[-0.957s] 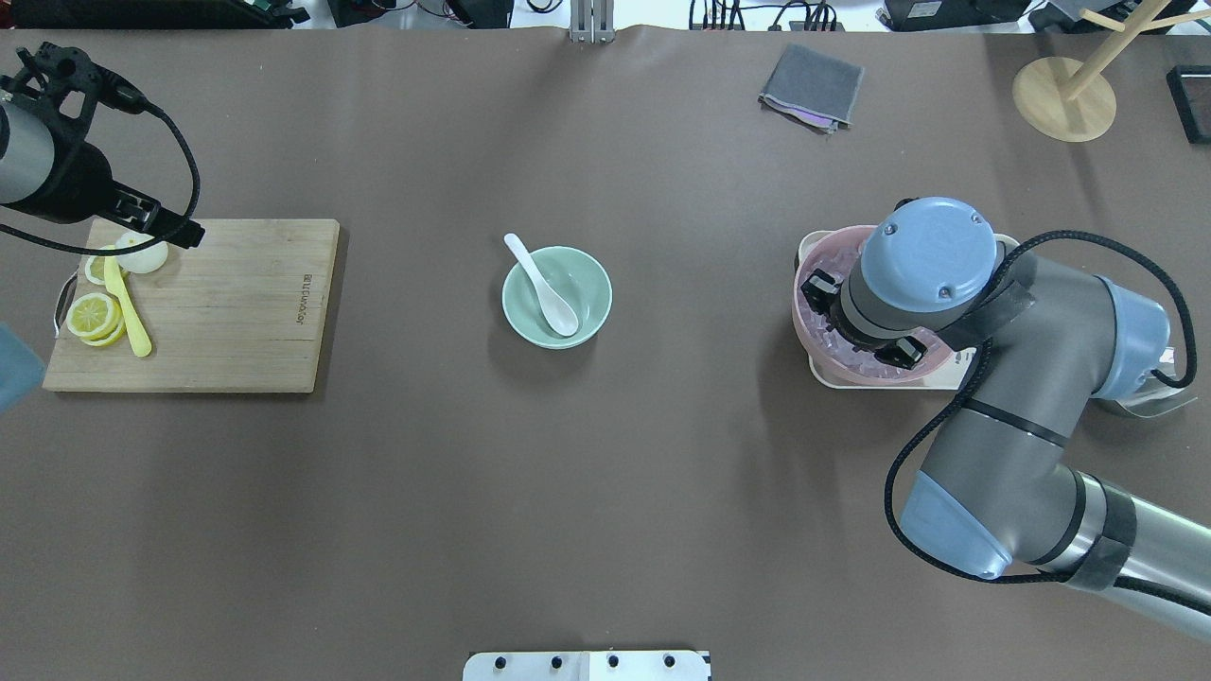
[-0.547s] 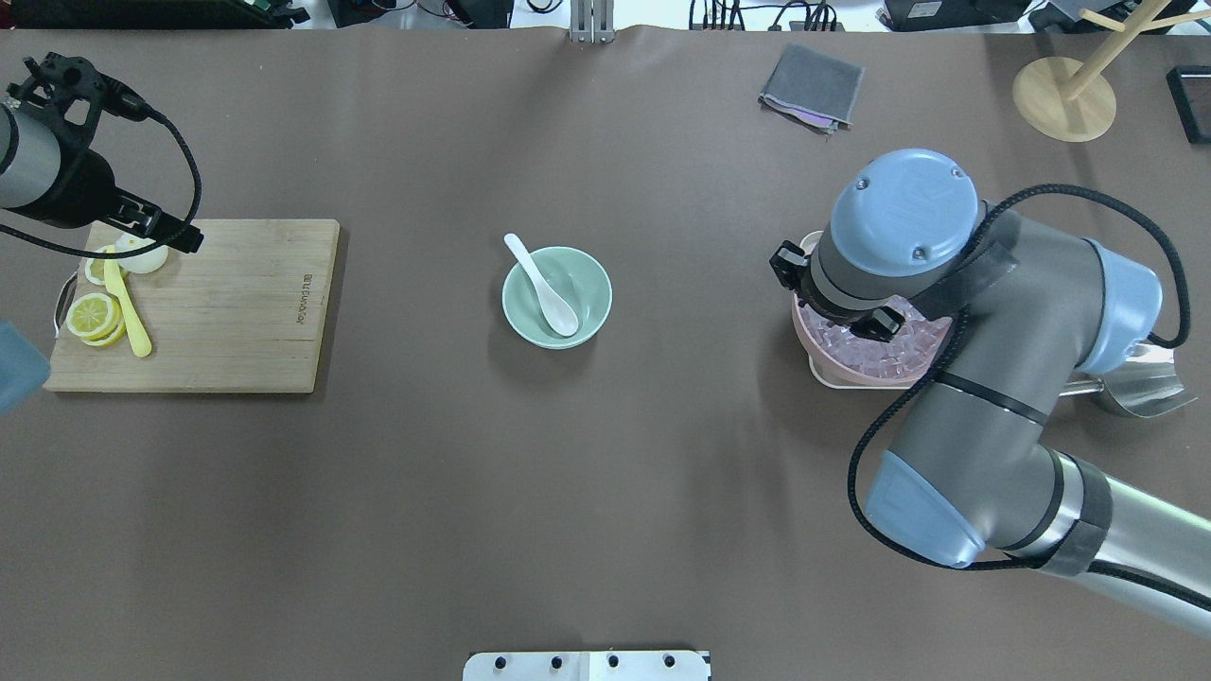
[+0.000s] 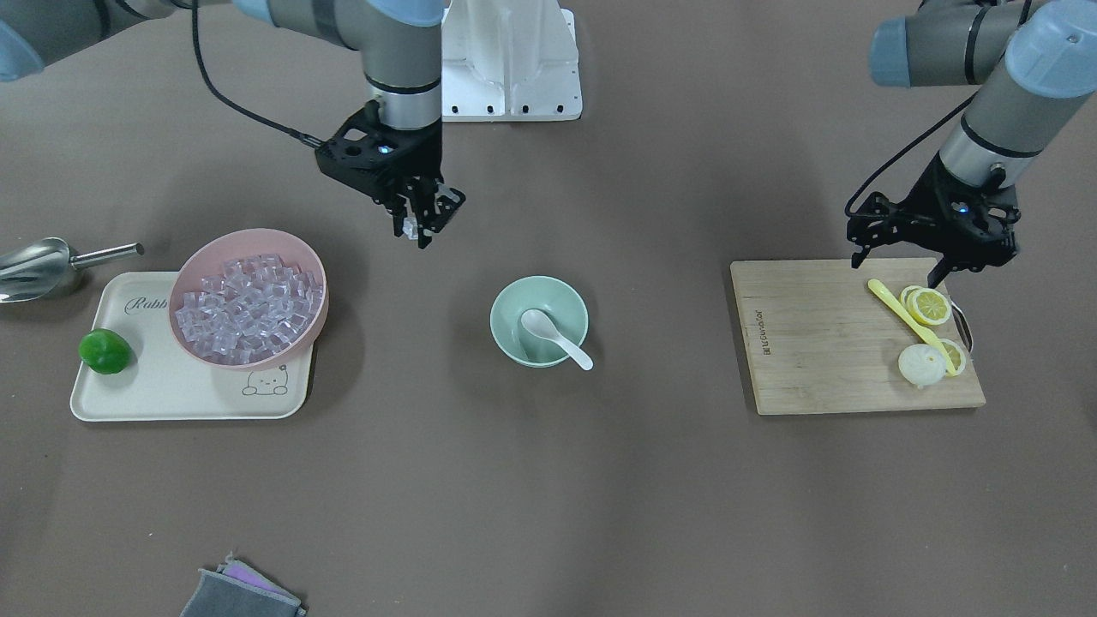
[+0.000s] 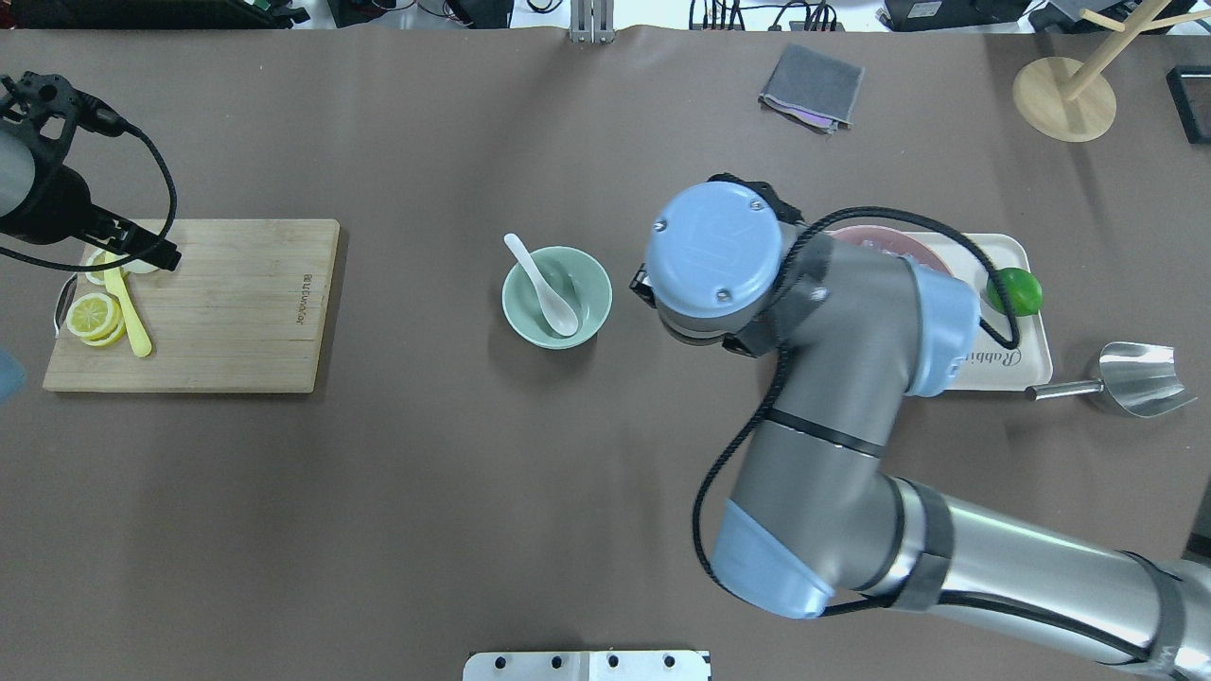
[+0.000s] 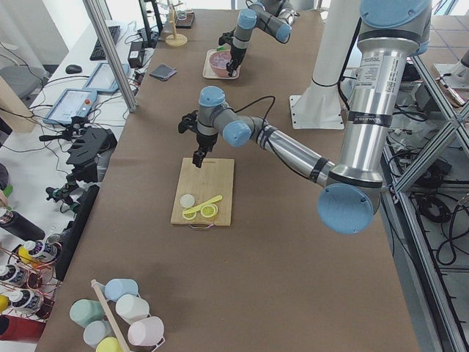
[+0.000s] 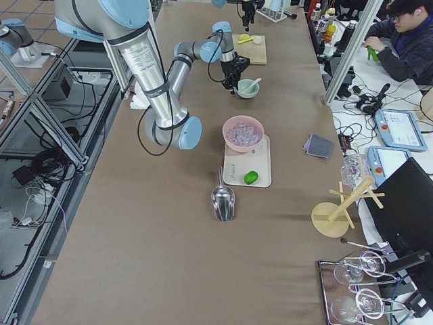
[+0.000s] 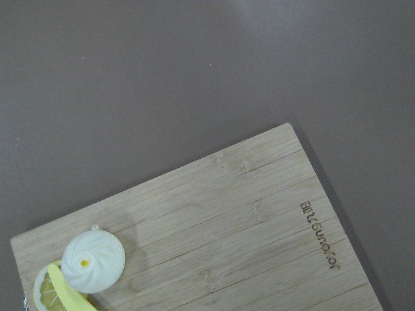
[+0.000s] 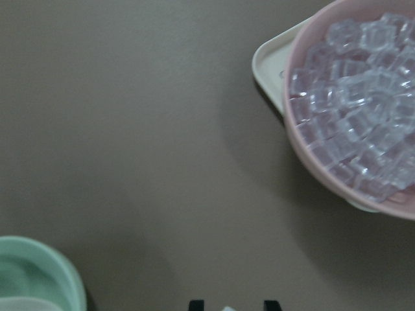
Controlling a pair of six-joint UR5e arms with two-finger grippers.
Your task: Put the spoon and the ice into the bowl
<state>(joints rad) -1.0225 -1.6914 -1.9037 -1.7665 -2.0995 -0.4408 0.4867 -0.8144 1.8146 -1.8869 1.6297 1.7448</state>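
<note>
The white spoon (image 3: pixel 553 336) lies in the mint-green bowl (image 3: pixel 506 300) at the table's middle, handle over the rim; the spoon (image 4: pixel 544 284) and bowl (image 4: pixel 593 284) also show in the overhead view. My right gripper (image 3: pixel 417 224) hangs above the table between the pink bowl and the green bowl, shut on a clear ice cube (image 3: pixel 411 228). In the overhead view its wrist hides it. The right wrist view shows its fingertips (image 8: pixel 196 303) at the bottom edge and the green bowl's rim (image 8: pixel 68 272) at lower left. My left gripper (image 3: pixel 896 267) is open and empty over the cutting board's corner.
A pink bowl (image 3: pixel 184 283) full of ice cubes (image 3: pixel 248 308) stands on a cream tray (image 3: pixel 171 394) with a green lime (image 3: pixel 105 351). A metal scoop (image 3: pixel 34 266) lies beside it. The cutting board (image 3: pixel 823 343) carries lemon slices, a yellow utensil and a white bun. A grey cloth (image 4: pixel 812 85) lies far off.
My right arm has risen out of the pink bowl and swung left toward the green bowl. The left arm has drifted slightly left.
</note>
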